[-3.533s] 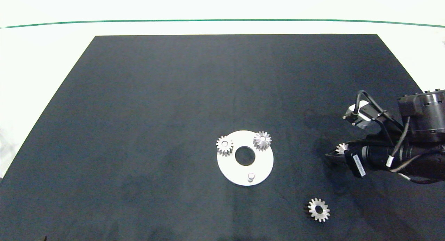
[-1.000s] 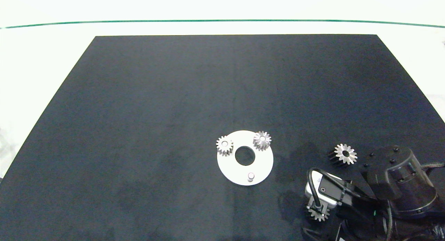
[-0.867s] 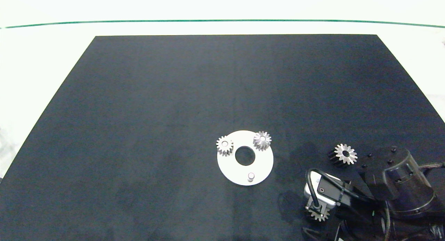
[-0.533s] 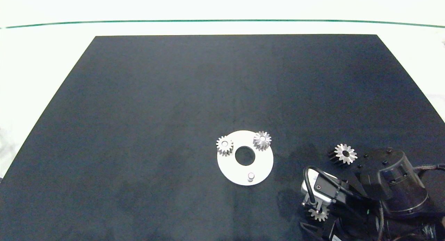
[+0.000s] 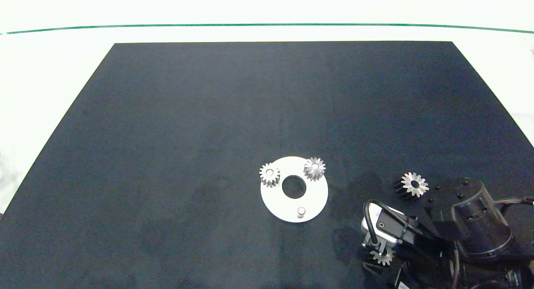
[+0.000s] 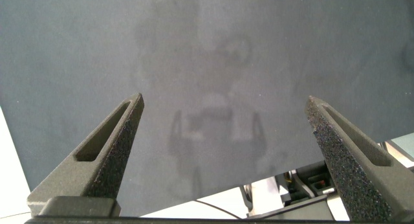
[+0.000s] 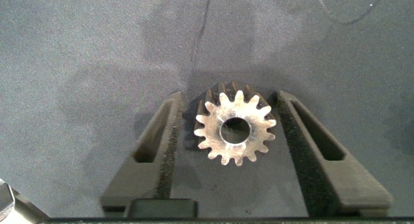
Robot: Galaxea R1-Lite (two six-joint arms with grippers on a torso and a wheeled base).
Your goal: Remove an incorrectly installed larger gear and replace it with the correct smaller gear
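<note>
The smaller gear (image 7: 235, 129) lies flat on the black mat near its front right corner, half hidden under my right wrist in the head view (image 5: 381, 257). My right gripper (image 7: 229, 96) is open and straddles it, one finger close on each side. The larger gear (image 5: 414, 184), silver with dark flanks, lies loose on the mat just behind that arm. The white round plate (image 5: 275, 203) carries two silver gears (image 5: 269, 174) (image 5: 314, 168) on pegs and one bare peg (image 5: 300, 212). My left gripper (image 6: 224, 100) hangs open over bare mat, outside the head view.
The black mat (image 5: 208, 114) covers most of the white table. My right arm (image 5: 471, 222) fills the front right corner. The plate has a round hole (image 5: 293, 187) in its middle.
My right gripper has let go of the larger gear on the mat at the right. It then swung toward the front edge and settled over the smaller gear, barely shifting in the last second.
</note>
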